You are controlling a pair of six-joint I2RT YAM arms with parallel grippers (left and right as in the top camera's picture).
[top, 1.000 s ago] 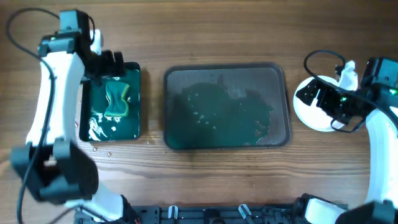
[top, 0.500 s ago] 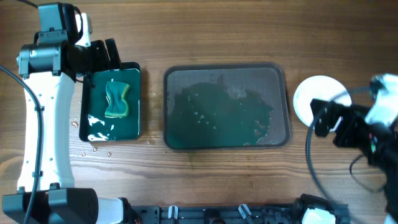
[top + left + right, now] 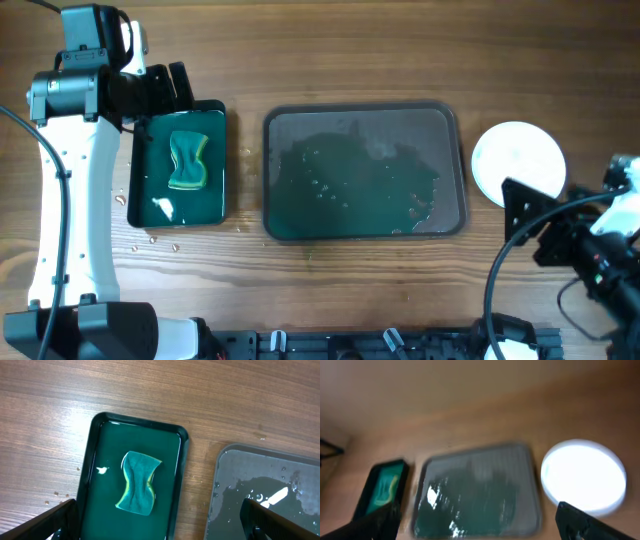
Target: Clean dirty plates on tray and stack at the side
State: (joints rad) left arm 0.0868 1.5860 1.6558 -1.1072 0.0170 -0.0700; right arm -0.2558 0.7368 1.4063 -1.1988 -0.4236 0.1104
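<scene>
- Wooden surface carries everything. The large dark grey tray sits mid-frame in the overhead view, and its floor is wet with a teal-green film.
- White plates rest on the surface at the right of the frame, just beside the tray's right rim but not touching it. The top face looks clean, and the number stacked cannot be told.
- At the left lies a smaller dark green tray, with a yellow-green sponge lying in its liquid.
- Water drops dot the wood near its lower left corner.
- The left claw hangs at the green tray's upper edge, fingers spread wide, gripping nothing.
- The right claw is at the lower right, below the plates, also spread and empty. Its wrist view is blurred.
</scene>
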